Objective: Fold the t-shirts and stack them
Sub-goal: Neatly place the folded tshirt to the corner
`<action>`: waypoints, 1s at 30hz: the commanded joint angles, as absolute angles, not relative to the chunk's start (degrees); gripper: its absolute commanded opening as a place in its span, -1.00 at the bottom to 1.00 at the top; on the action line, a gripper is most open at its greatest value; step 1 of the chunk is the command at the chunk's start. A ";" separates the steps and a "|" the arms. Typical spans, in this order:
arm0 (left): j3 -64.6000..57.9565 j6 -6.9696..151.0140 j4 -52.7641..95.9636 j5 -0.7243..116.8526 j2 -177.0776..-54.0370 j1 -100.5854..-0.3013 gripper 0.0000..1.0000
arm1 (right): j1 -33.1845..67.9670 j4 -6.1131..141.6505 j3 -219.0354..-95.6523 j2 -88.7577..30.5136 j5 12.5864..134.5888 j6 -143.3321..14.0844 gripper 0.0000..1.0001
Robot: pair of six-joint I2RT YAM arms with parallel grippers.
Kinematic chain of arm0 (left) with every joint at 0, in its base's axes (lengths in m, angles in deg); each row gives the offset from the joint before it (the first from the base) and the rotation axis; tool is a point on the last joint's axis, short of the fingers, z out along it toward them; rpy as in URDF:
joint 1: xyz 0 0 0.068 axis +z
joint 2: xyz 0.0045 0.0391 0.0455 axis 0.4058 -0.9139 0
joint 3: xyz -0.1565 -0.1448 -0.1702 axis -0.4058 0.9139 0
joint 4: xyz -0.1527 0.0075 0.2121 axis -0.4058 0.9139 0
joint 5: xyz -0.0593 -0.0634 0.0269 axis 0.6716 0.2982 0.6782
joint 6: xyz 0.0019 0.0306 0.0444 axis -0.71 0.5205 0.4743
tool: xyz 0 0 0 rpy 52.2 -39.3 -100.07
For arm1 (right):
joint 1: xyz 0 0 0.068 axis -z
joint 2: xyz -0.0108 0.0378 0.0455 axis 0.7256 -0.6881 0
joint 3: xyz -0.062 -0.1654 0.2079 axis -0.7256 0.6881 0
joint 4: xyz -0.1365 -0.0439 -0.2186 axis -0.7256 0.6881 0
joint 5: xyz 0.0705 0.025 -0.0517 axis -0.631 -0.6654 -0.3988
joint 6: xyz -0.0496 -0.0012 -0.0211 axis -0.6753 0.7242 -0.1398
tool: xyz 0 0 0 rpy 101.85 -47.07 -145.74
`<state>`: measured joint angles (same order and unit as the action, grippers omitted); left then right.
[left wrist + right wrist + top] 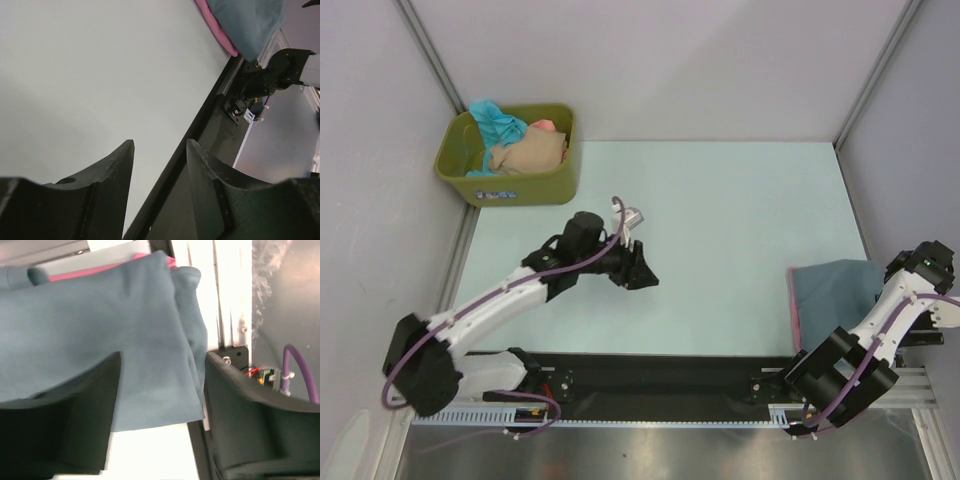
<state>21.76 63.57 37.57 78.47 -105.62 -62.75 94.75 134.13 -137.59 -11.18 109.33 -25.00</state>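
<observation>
Two arms point(510, 290), two stacked t-shirts point(830, 295), one tub point(520, 190).

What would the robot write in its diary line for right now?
left gripper: open, empty | right gripper: open over grey-blue shirt | grey-blue shirt: lying on pink shirt | tub: teal shirt, beige shirt inside

Two black fingers point(112, 167) of the left gripper point(160, 147) seen apart at the bottom, nothing held between, pale tabletop point(90, 75) beyond, black rail point(200, 130) at its edge, grey-blue t-shirt point(250, 20) laid over pink t-shirt point(217, 27) at top right
</observation>
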 commanded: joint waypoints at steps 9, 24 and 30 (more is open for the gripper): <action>-0.22 52.15 11.94 87.60 -139.45 -67.97 -0.10 | 92.22 124.92 -128.92 -15.36 111.63 -17.04 -1.00; -33.61 33.94 1.28 88.21 -172.31 -77.11 -0.07 | 96.27 122.01 -123.89 -32.31 123.41 -8.16 -1.00; -45.40 39.91 11.91 82.60 -177.77 -78.17 0.01 | 96.53 124.13 -128.55 -24.27 126.49 -14.90 -1.00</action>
